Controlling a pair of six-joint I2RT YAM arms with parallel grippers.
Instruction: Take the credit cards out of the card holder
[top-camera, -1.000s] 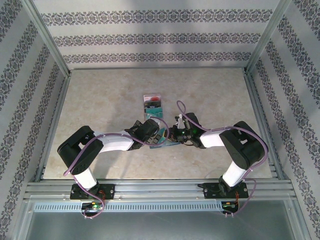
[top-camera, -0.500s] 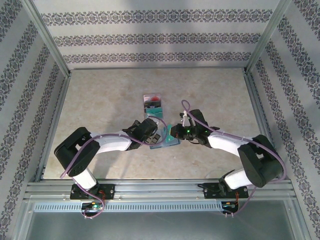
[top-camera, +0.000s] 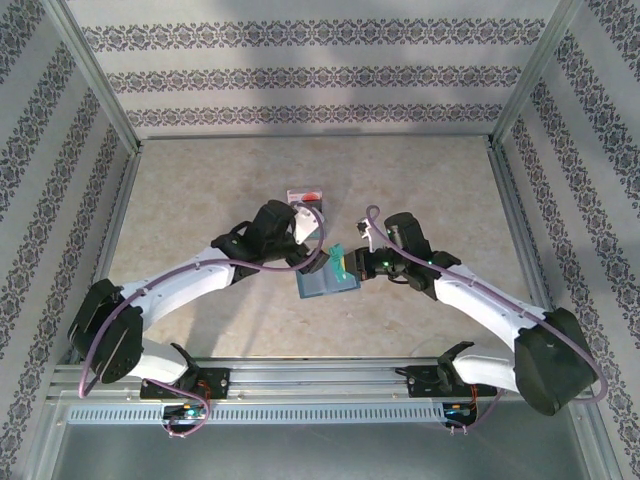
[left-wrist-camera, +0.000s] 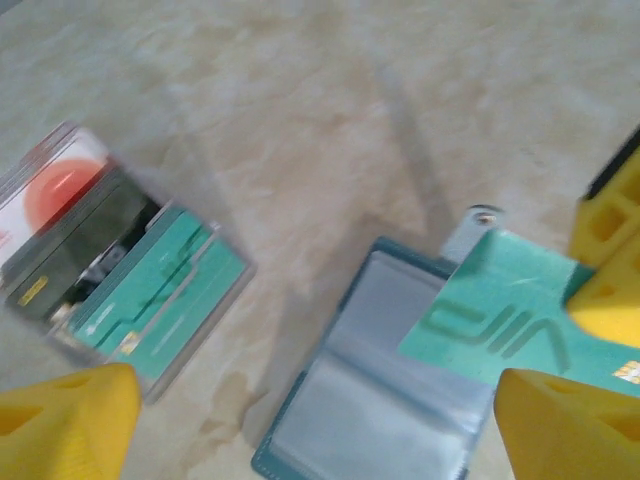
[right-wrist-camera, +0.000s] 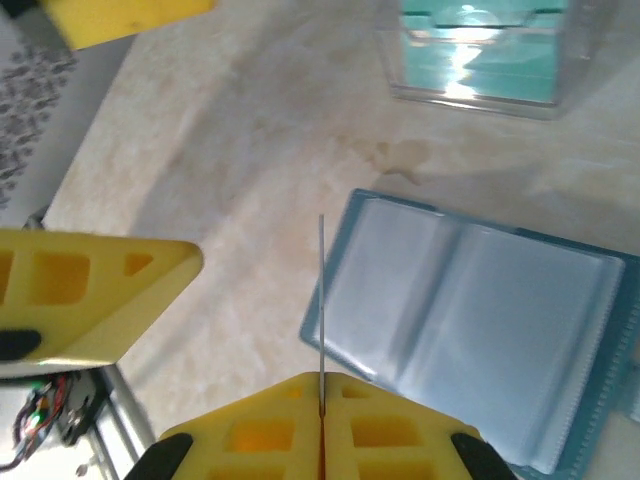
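The slate-blue wallet (top-camera: 320, 286) is lying open and flat around the middle of the tabletop, a bit toward the near edge, with its clear pockets facing up. One teal card (top-camera: 338, 263) is lifted off it, hanging tilted over its far right corner. The other cards (left-wrist-camera: 130, 265) sit overlapped in a little pile toward the far edge, near the wallet but not touching it: red-and-white, dark, then teal.

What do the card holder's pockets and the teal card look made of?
Card holder: slate-blue cover, possibly faux leather; clear glossy plastic sleeves showing glare. Teal card: probably stiff smooth plastic, flat and hairline-thin edge-on.
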